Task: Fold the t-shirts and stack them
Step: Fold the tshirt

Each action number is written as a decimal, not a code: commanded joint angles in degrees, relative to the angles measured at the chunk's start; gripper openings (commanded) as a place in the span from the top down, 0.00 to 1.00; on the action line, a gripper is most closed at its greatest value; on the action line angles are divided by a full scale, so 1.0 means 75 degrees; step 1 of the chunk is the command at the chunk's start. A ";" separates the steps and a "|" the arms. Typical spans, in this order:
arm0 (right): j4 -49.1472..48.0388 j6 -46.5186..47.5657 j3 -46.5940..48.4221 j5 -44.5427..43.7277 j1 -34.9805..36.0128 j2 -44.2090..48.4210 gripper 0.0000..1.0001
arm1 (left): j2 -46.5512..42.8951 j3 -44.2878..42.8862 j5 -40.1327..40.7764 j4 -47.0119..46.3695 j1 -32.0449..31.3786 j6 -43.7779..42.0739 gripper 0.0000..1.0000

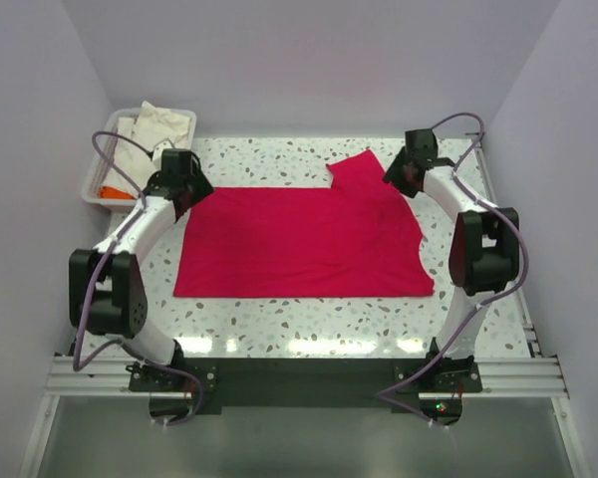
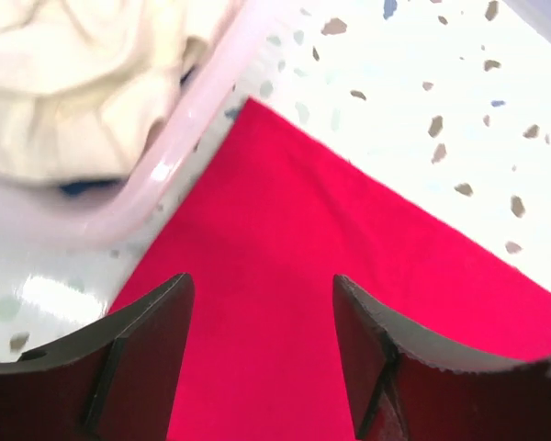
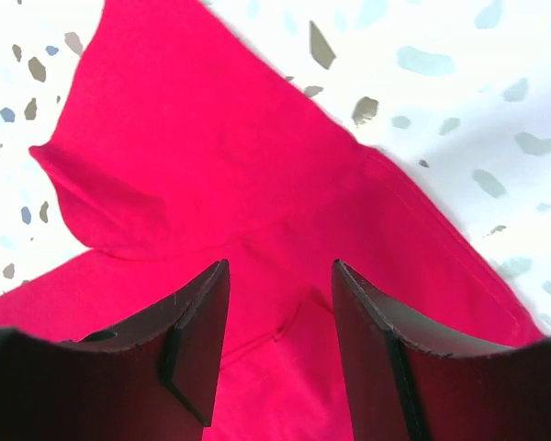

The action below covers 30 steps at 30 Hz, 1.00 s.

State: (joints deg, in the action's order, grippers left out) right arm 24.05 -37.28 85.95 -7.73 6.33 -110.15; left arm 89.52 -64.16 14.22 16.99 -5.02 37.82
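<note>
top view
- shirt: red t-shirt (image 1: pixel 299 239) flat mid-table (image 1: pixel 279 324), long axis L–R; sleeve (image 1: pixel 362 169) sticks out toward far edge at the right.
- L pincer (image 1: pixel 187 184): over shirt's far-left corner, nearer arm for that corner.
- R pincer (image 1: pixel 399 174): over far-right edge, just beside sleeve.
- room: bare strip along near hem. White tray (image 1: pixel 93 179) w/ cream t-shirt (image 1: pixel 159 124) + orange fabric (image 1: pixel 115 191) sits close by the left corner, so tight there.

left wrist
- jaws: apart, nothing between them.
- below: far-left corner of shirt (image 2: pixel 285 239) points away from the fingers; tray rim (image 2: pixel 193 110) just beside it. Contact w/ cloth: can't tell.

right wrist
- jaws: apart, nothing held.
- below: sleeve root (image 3: pixel 184 147) dead ahead; bare table (image 3: pixel 459 92) to its right.
- judgement: likely pinch far edge, fold toward near hem.
</note>
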 commanded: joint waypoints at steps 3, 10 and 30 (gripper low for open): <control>-0.1202 0.0130 0.0177 0.0339 0.0035 -0.0161 0.48 | 0.1922 -0.1568 0.0799 -0.0379 -0.0011 -0.0519 0.37; -0.2093 0.0142 0.0223 0.0386 0.0035 -0.0454 0.48 | 0.3661 -0.3104 0.1408 -0.0133 -0.0011 -0.0812 0.42; -0.2504 0.0212 0.0774 0.0503 -0.0070 -0.1286 0.48 | 0.5221 -0.4125 0.1761 0.0183 -0.0023 -0.0684 0.55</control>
State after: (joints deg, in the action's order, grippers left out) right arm 8.08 -36.58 89.03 -4.47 6.31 -119.57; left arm 126.82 -93.27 24.58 17.45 -6.09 31.92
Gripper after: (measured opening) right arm 0.519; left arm 0.469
